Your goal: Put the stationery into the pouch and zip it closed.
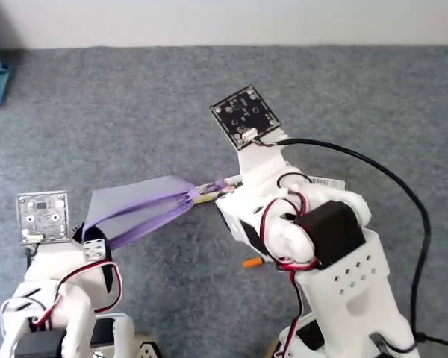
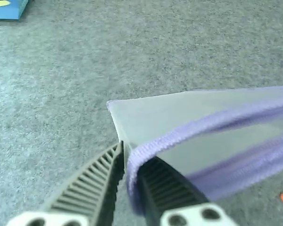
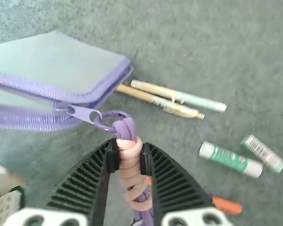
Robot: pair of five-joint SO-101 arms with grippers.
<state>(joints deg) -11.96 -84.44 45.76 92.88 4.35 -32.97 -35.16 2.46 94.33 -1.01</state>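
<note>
Right hand (image 3: 128, 149) pinches the braided pink-and-purple zipper cord (image 3: 130, 181). Left hand (image 2: 133, 157) clamps a corner of the lilac fabric pouch (image 2: 179, 117).

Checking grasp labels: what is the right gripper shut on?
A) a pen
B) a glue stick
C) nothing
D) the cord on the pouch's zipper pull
D: the right gripper pinches the cord looped to the zipper pull of the pouch; the pens lie loose beside it.
</note>
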